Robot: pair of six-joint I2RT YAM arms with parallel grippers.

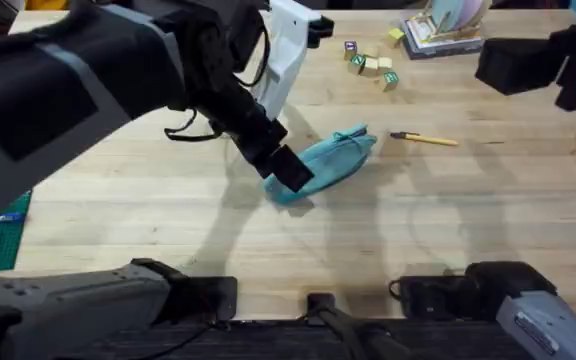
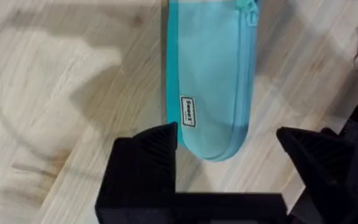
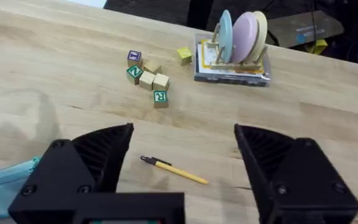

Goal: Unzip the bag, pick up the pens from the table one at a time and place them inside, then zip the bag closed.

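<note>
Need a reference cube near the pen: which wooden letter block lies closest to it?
The green-lettered block, the outlier of the cluster on the yellow pen's side; the other blocks sit farther back.

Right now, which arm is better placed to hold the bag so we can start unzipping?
Left, I'd judge. The left gripper is open with its fingers straddling one end of the bag, whose zip looks closed. The right gripper hangs open well to the right of the yellow pen, farther off.
</note>
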